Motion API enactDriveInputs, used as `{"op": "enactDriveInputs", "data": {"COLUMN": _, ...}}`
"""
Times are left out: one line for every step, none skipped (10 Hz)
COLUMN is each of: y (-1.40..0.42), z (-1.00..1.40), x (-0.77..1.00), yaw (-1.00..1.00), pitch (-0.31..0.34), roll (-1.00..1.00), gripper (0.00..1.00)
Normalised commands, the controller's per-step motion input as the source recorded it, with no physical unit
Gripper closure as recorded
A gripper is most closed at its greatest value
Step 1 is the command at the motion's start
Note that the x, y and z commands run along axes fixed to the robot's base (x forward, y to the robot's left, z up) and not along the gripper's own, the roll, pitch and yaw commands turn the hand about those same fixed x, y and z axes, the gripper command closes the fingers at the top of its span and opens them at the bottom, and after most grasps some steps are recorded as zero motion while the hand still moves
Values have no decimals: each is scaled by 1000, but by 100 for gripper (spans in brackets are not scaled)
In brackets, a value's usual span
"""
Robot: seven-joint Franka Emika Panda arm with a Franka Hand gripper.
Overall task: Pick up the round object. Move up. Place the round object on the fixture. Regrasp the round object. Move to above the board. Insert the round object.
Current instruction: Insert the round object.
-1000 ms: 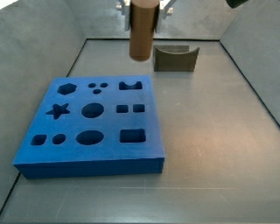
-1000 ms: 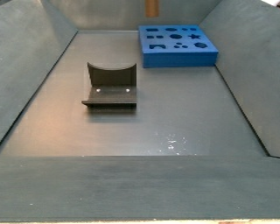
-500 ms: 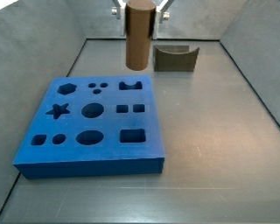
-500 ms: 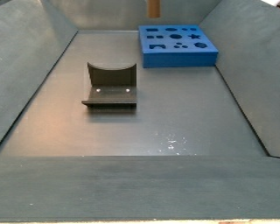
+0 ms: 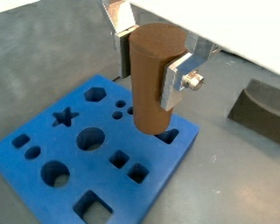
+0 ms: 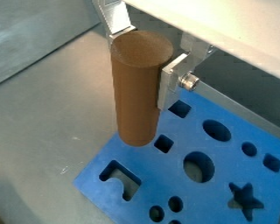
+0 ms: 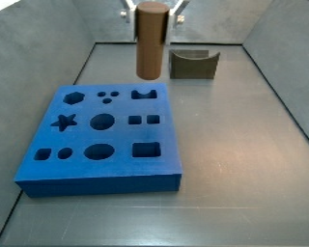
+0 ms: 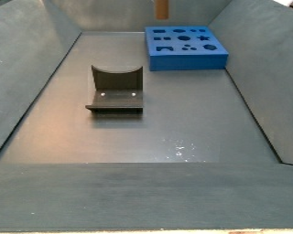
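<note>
1. Currently the gripper point(image 5: 154, 54) is clenched on the round object point(image 5: 154, 80), one silver finger point(image 5: 175, 79) pressed flat against the peg's side near its upper end; the opposite finger is mostly hidden behind the peg in the second wrist view.
2. The round object hangs upright below the gripper, its lower flat end clear of the board point(image 5: 95, 153) and not yet in any hole. In a side view the peg point(image 7: 150, 41) stands above the board's far edge point(image 7: 103, 135).
3. Judged step: move to above the board, ahead of insertion. The large round hole point(image 6: 199, 165) appears the likely match for the peg's section; it lies below the gripper and off to one side of the peg's lower end, so a lateral shift seems needed.
4. To do the step well: keep the peg vertical while translating, centre its lower face over the chosen hole, and confirm alignment in both wrist views before descending. Descend slowly; a peg edge catching the hole rim could tilt it in the grasp.
5. Arm pose: the wrist points straight down, with the fingers closing across the peg's width. The arm itself is out of frame in the side views; only the gripper's lower part shows at the picture's upper edge.
6. The fixture point(image 7: 193, 64) stands on the floor beyond the board, well apart from the gripper and empty.
</note>
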Motion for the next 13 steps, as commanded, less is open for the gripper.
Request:
{"op": "enactDriveInputs", "data": {"y": 457, "z": 0, "x": 89, "yaw": 0, "pitch": 40, "roll": -1000, "gripper": 100}}
{"op": "enactDriveInputs", "data": {"y": 40, "z": 0, "x": 0, "yaw": 0, "pitch": 0, "roll": -71, "gripper": 100}}
{"op": "enactDriveInputs", "data": {"y": 0, "z": -46, "x": 0, "yaw": 0, "pitch": 0, "roll": 0, "gripper": 100}}
{"op": "enactDriveInputs", "data": {"y": 337, "z": -209, "x": 23, "yaw": 14, "pitch": 0, "roll": -934, "gripper": 100}}
{"op": "enactDriveInputs", "data": {"y": 397, "z": 100, "x": 117, "yaw": 26, "pitch": 0, "roll": -1000, "gripper": 100}}
{"op": "enactDriveInputs", "data": {"y": 0, "z": -174, "x": 0, "yaw": 0, "pitch": -91, "roll": -6, "gripper": 100}}
{"op": "enactDriveInputs", "data": {"y": -354, "z": -180, "x": -246, "yaw": -174, "pitch": 0, "roll": -31, "gripper": 100}}
{"op": "enactDriveInputs", "data": {"y": -537, "z": -346, "x": -589, "yaw": -231, "pitch": -117, "roll": -14, "gripper": 100}}
{"op": "enactDriveInputs", "data": {"y": -391, "z": -414, "x": -549, "yaw": -91, "pitch": -180, "roll": -137, "gripper": 100}}
{"op": "enactDriveInputs", "data": {"y": -71, "z": -200, "x": -189, "yaw": 0, "pitch": -160, "roll": -174, "gripper": 100}}
{"op": "enactDriveInputs", "data": {"y": 0, "z": 0, "x": -31, "yaw": 0, "pitch": -51, "roll": 0, "gripper": 100}}
{"op": "enactDriveInputs", "data": {"y": -86, "z": -180, "x": -463, "yaw": 0, "pitch": -157, "roll": -77, "gripper": 100}}
{"op": "enactDriveInputs", "data": {"y": -309, "z": -297, "x": -726, "yaw": 0, "pitch": -194, "roll": -120, "gripper": 100}}
